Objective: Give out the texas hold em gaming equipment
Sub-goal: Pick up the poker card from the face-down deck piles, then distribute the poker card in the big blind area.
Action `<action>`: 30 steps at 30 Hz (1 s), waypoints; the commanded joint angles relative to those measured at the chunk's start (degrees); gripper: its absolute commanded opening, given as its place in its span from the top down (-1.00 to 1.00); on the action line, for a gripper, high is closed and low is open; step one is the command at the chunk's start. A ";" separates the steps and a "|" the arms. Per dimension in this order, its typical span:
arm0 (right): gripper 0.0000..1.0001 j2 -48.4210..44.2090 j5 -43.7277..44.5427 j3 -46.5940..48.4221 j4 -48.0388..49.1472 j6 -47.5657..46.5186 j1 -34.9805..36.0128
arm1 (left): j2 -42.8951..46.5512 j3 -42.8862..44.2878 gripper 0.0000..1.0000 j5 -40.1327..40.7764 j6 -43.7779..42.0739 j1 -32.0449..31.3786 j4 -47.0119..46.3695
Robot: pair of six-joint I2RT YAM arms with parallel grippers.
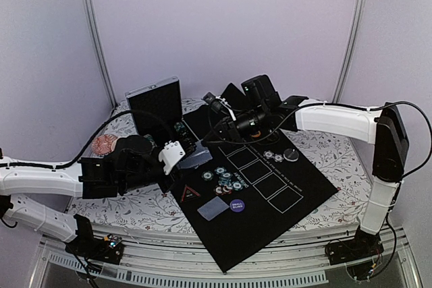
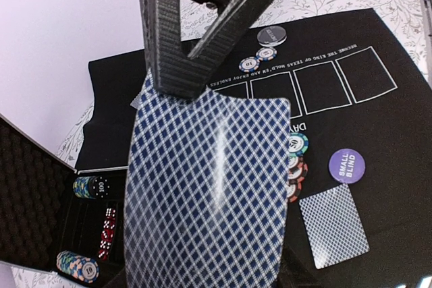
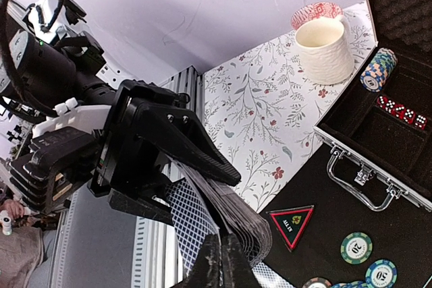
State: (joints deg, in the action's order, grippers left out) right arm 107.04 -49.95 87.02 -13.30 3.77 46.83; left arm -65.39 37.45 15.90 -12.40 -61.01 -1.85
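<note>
Left gripper (image 2: 183, 77) clamps the card deck (image 2: 209, 193) at ten o'clock on the black mat (image 1: 260, 234); right gripper (image 3: 221, 261) fingers meet, seemingly pinching its edge.

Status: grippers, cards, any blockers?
Left gripper shut on deck. Right gripper shut at deck edge, seemingly on outer card. Dealt card on mat; no blocker seen.

I read "SMALL BLIND" on the purple button (image 2: 347, 166). The white line on the black mat (image 2: 378, 25) is upside down from the left wrist; as best I can make out: "BECOME THE KING OF TEXAS HOLD'EM AND ENJOY ENDLESS". Mat chip (image 2: 250, 64): "10". Dark chip (image 2: 100, 185) in the case (image 2: 27, 187): "100". Red-edged triangle (image 3: 291, 222): "ALL IN". Dark button (image 2: 271, 35): unreadable.
</note>
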 commanded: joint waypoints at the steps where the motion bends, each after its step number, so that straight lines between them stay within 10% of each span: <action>1: 0.94 1.13 -0.67 2.43 -4.59 -2.20 0.19 | -0.28 1.22 0.15 -0.08 -0.42 -0.47 -2.20; 22: 0.96 -9.16 -3.85 -3.14 1.13 0.85 -12.45 | 0.34 0.61 0.15 0.18 0.33 -0.49 -1.50; 30: 0.96 3.24 6.64 3.90 6.72 8.33 -25.61 | 0.50 0.77 0.16 0.25 0.52 -0.49 -1.33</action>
State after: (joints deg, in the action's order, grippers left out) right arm 101.95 -49.60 86.26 -10.17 7.90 26.20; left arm -65.39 37.45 15.92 -12.27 -61.01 -1.83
